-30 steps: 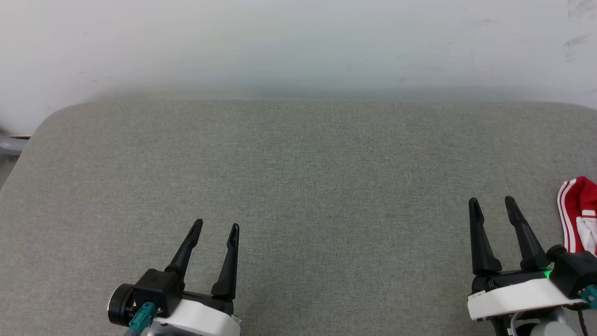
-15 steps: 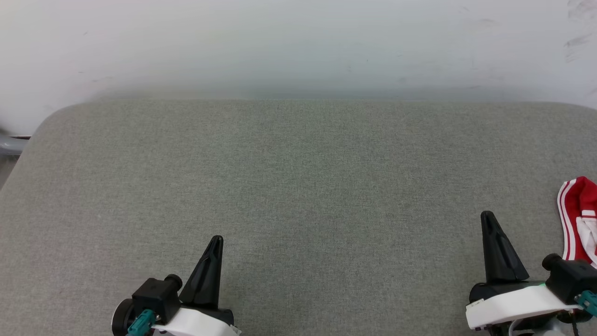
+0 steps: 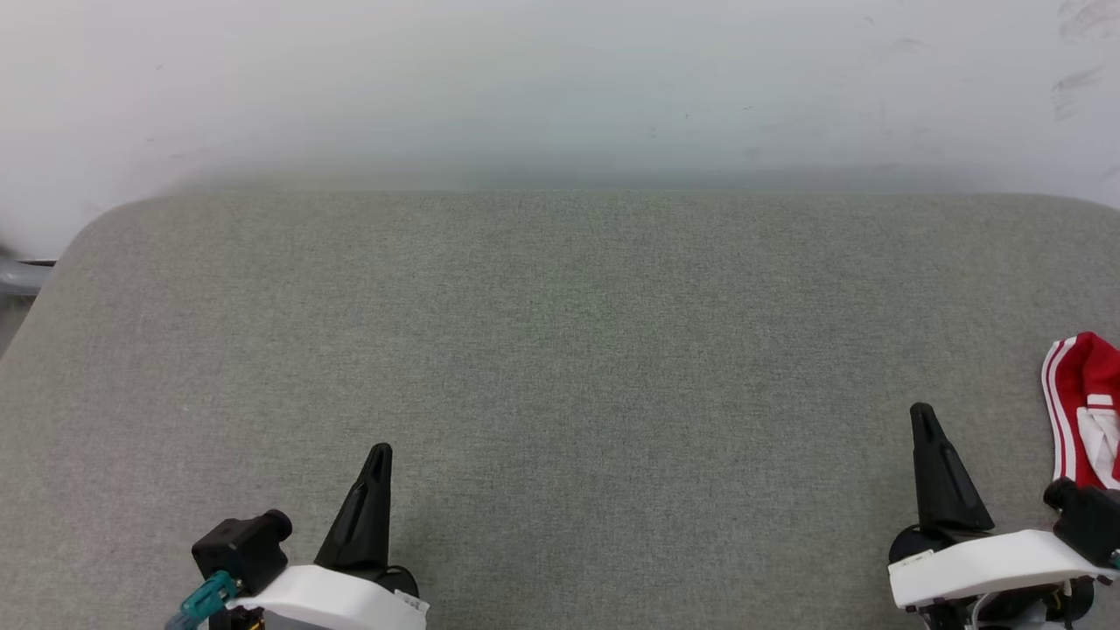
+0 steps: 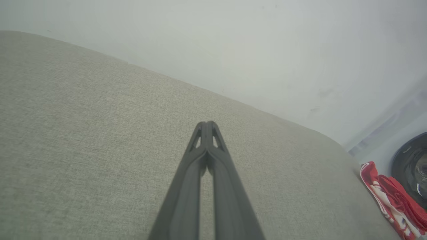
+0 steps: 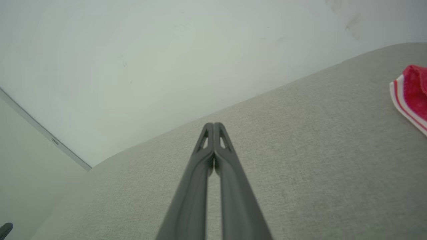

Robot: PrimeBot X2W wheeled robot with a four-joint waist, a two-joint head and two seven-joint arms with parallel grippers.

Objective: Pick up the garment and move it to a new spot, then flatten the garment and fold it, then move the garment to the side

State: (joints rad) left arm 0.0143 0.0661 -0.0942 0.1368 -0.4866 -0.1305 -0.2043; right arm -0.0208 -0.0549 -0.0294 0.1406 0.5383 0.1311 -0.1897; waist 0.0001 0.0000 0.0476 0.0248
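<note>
Head view: locate garment (image 3: 1083,398) bunched at right edge of worktop (image 3: 560,332), near right tool (image 3: 921,418). Note left tool (image 3: 379,455) and right tool both pinched together, holding nothing. Treat layout as fitting either awaiting pickup or set aside after folding. Verify fold state, cut off by frame edge, before committing either arm.

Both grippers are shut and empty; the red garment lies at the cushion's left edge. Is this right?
No: the garment lies at the right edge, as the head view shows. The left gripper and right gripper are shut and empty.
</note>
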